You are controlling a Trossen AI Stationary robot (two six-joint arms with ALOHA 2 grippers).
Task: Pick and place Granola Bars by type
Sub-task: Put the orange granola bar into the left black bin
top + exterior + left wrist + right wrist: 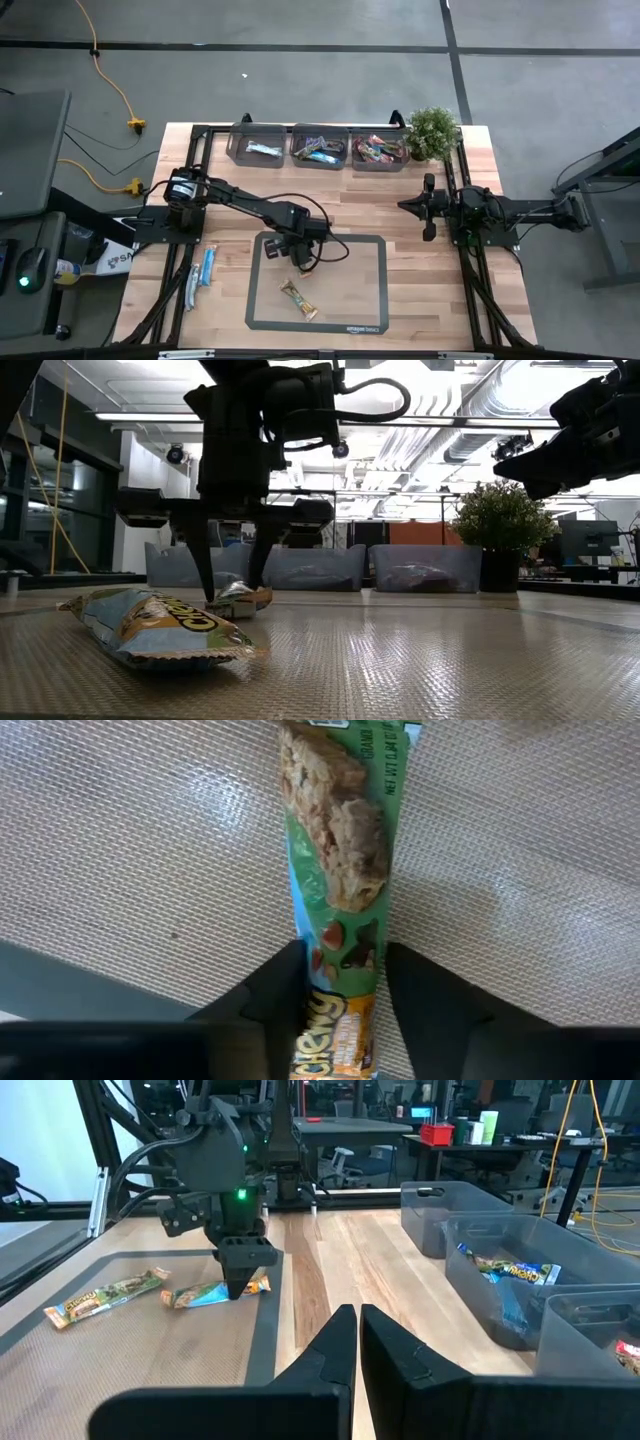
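Two blue bars point(200, 272) lying on the wood surface point(430, 270) at the left, left gripper point(276, 251) low on the grey mat point(366, 250) with its fingers around a green bar point(340, 870), another green bar point(299, 299) nearer, right gripper point(405, 206) pinched together, holding nothing, raised at the right.

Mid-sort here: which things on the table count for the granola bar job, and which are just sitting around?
Job:
- green bar between the left gripper fingers, on the mat
- second bar on the mat
- two blue bars off the mat's left
- three bins with sorted bars

Lying about:
- potted plant
- right gripper, waiting
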